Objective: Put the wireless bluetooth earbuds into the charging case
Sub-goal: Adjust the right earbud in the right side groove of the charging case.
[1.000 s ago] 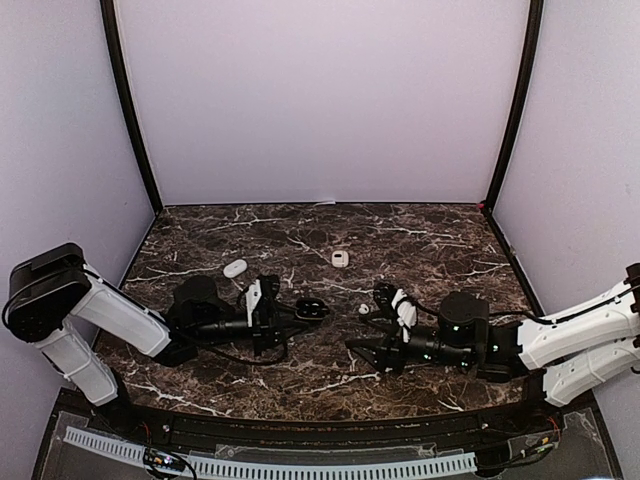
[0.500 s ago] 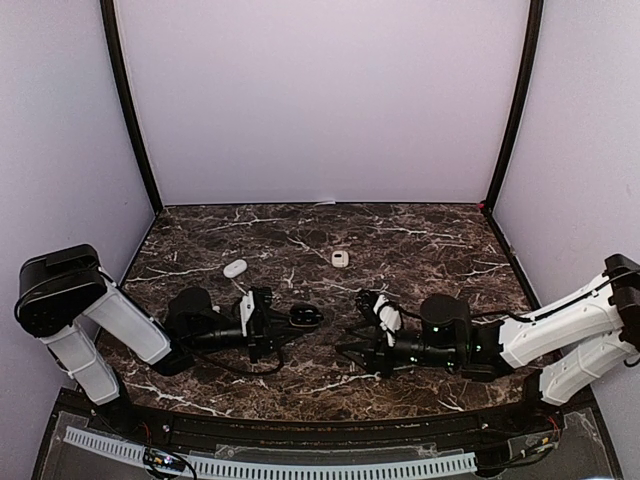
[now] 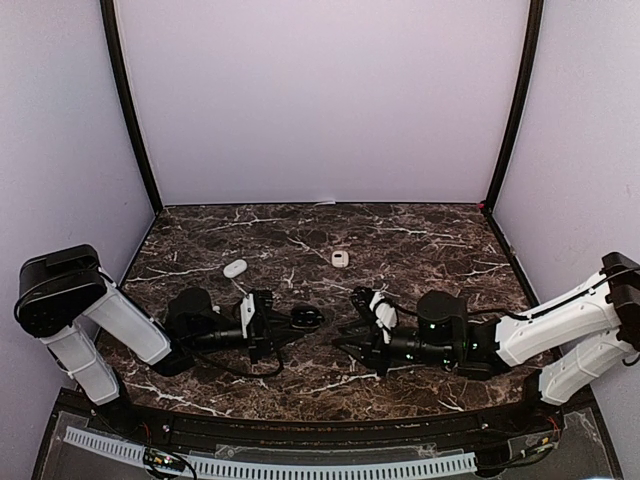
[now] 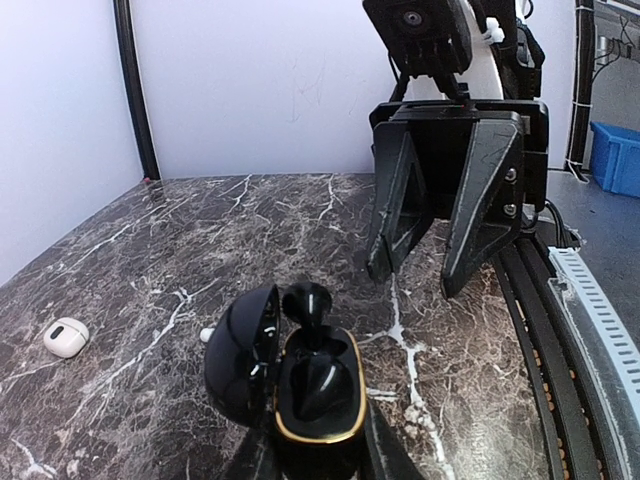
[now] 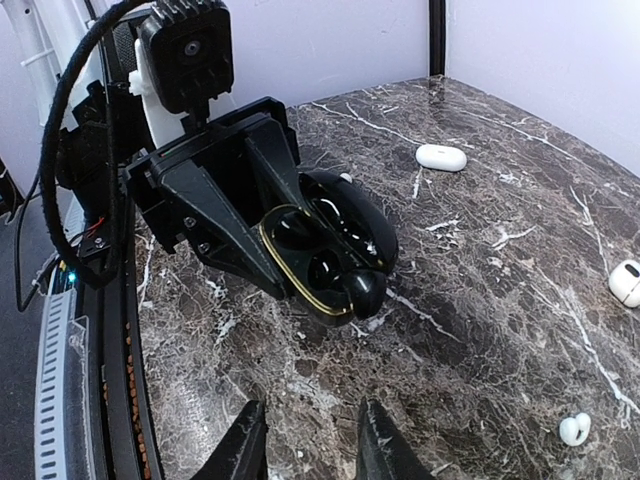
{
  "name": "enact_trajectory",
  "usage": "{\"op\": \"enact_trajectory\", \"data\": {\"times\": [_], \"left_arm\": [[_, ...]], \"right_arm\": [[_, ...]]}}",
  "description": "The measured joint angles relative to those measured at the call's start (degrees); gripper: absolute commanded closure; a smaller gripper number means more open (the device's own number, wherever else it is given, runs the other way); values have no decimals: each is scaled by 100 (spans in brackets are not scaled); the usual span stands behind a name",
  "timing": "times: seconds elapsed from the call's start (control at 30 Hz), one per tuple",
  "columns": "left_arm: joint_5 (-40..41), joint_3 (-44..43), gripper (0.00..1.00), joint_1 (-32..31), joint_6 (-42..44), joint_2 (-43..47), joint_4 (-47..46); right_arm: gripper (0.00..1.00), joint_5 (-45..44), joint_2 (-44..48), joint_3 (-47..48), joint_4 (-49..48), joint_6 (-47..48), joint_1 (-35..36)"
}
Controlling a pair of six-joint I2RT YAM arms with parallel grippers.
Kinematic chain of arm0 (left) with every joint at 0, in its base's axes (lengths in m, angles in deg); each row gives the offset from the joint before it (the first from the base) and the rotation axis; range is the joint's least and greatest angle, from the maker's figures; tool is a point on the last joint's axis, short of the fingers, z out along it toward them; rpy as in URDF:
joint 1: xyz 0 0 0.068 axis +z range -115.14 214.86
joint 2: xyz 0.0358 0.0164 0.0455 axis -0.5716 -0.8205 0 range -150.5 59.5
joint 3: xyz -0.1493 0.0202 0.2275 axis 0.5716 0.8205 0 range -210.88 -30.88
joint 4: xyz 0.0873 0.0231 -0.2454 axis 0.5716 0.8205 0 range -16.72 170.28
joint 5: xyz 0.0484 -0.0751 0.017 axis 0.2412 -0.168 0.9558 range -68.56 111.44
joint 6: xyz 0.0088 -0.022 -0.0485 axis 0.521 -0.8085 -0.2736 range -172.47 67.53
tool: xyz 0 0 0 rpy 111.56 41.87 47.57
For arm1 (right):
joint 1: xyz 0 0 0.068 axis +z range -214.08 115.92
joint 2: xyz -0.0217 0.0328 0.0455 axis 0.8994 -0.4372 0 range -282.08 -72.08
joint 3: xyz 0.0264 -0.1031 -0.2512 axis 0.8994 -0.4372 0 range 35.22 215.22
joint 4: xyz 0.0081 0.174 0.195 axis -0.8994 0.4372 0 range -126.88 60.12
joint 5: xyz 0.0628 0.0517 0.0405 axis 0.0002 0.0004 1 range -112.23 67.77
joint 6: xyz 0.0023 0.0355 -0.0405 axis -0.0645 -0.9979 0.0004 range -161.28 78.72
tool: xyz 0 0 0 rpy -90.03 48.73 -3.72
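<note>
Left wrist view: left hand (image 4: 318,452) clamps the open black gold-rimmed charging case (image 4: 315,395); a glossy black earbud (image 4: 305,302), perhaps half-seated, lies just before the parted, empty right hand (image 4: 418,278).

black case (image 4: 315,395): open | black earbud (image 4: 306,302): sticking up at its rim | white earbud (image 5: 573,430): loose, apart

Light: we see soft, even light from above, and the pale walls (image 3: 320,100) look bright.
Table: the dark marble table (image 3: 420,235) looks dim from the top camera and shines a little in the wrist views.
Shadows: we see only soft, faint ones.
Glare: we see small white shiny spots on the black charging case (image 5: 335,245).
Blur: the bottom of each wrist view looks a bit soft to us.
Edges: we see the black posts (image 3: 128,105) lean outward.
</note>
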Motion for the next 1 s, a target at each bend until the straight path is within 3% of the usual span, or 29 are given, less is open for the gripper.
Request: {"op": "enact_trajectory", "data": {"times": [0.27, 0.37, 0.4, 1.0], "left_arm": [[-188, -4, 89, -22, 103, 0, -4], [-291, -4, 89, -22, 105, 0, -7], [-326, -4, 89, -22, 105, -2, -7], [-485, -48, 89, -24, 105, 0, -37]], "right_arm": [[81, -437, 4, 61, 20, 39, 0], [99, -688, 7, 66, 35, 74, 0], [100, -745, 7, 81, 68, 98, 0], [100, -566, -380, 647, 361, 262, 0]]}}
